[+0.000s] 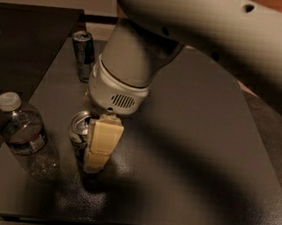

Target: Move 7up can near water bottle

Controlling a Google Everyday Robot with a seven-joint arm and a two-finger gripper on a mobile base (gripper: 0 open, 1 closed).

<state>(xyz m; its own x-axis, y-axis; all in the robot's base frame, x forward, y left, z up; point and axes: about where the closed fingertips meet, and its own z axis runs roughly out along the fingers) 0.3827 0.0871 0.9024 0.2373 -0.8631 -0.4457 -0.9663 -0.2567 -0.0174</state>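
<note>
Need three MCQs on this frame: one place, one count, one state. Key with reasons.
1. Where is the gripper?
A) at the 7up can, right of the water bottle
B) at the far right corner
C) raised clear of everything

2. How many cans stand on the table?
A) one
B) two
C) three

3. The water bottle is:
A) lying uncapped
B) upright, white cap on
C) crushed flat

Key:
1 A, it sits low against the 7up can.
2 B, the 7up can plus a slim dark can at the back.
3 B, it stands with its cap in place.
</note>
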